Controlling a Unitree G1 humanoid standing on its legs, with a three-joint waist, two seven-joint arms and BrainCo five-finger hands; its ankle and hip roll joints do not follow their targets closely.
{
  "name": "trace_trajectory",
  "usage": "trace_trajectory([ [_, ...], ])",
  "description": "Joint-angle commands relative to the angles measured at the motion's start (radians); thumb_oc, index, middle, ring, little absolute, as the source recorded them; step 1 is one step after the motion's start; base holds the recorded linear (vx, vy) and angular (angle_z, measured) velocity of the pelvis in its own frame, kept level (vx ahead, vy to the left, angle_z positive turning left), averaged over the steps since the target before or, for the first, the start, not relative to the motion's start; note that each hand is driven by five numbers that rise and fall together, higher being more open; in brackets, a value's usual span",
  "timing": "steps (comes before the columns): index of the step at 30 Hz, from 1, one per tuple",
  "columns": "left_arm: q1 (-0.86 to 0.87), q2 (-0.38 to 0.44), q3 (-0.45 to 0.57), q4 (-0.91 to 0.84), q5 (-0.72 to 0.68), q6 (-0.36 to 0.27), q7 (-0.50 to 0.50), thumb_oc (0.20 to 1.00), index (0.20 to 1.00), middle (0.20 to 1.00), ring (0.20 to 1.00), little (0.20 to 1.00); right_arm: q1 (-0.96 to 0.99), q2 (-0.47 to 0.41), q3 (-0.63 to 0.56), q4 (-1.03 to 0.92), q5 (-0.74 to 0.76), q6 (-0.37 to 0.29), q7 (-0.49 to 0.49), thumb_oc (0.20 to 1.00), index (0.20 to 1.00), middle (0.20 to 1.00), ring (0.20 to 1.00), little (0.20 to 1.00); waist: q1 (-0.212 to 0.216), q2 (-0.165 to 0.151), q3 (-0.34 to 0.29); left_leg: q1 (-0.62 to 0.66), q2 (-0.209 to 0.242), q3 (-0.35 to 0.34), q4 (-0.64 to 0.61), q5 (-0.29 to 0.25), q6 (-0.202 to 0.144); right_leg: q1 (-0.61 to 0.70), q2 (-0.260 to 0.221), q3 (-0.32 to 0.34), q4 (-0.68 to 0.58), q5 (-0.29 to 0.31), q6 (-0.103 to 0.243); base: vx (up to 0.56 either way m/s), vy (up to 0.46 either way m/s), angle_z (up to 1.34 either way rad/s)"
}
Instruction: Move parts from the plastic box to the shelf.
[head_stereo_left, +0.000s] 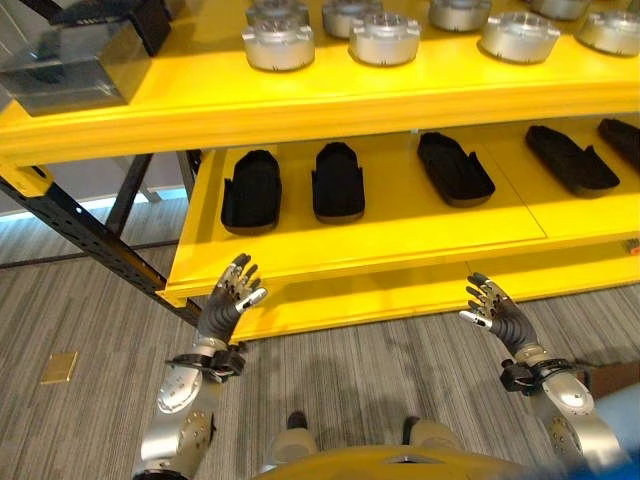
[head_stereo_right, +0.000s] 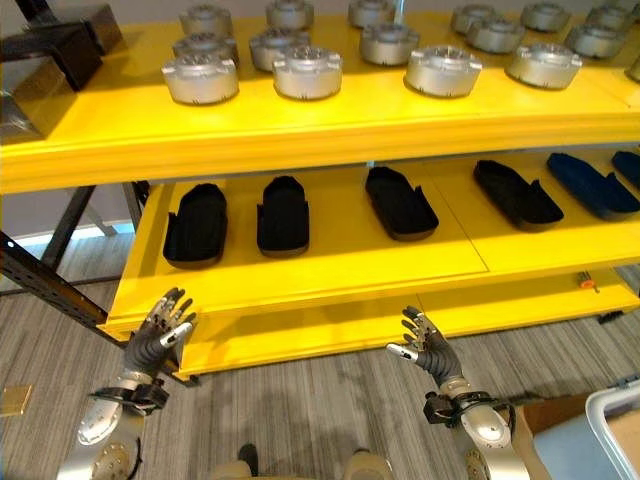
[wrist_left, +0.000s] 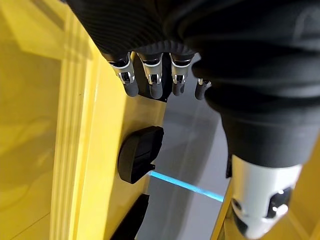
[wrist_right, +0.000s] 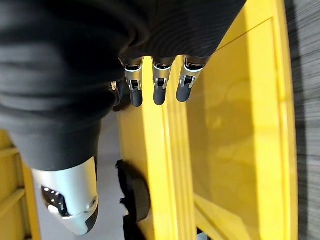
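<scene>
Both our robot hands, left robot hand and right robot hand, hover open and empty before the yellow shelf. We judge the best next move is turning toward the plastic box at our right to grasp a part.

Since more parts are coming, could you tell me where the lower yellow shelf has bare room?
The front strip of the lower yellow shelf is bare, ahead of the row of black moulded parts. The upper shelf's round silver metal parts sit crowded.

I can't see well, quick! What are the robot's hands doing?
Left hand: open, holding nothing.
Right hand: open, holding nothing.
</scene>
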Motion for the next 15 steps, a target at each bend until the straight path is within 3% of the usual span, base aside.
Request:
trace_trajectory([
  [1,-0.017,0.046,0.012,-0.023,0.036,-0.07,0.006,1.0,1.0,1.0,1.0,1.0,-0.027,0.009,0.018,-0.036,0.019,-0.063,-0.004,1.0,1.0,1.0,1.0,1.0,0.019,-0.036,-0.032,-0.033,-0.005,-0.012,-0.026,0.027,0.028,0.006,-0.022,-0.001,-0.095,0.085,0.045,-0.01,0.011,0.15],
  [15,-0.017,0.027,-0.026,0.064,0.063,-0.091,0.035,1.0,1.0,1.0,1.0,1.0,-0.079,0.02,0.095,-0.001,0.051,-0.071,-0.027,1.0,1.0,1.0,1.0,1.0,0.029,-0.049,-0.093,0.007,-0.009,0.002,-0.044,0.019,0.031,0.043,-0.033,0.012,-0.124,0.096,0.055,0.0,0.003,0.01],
])
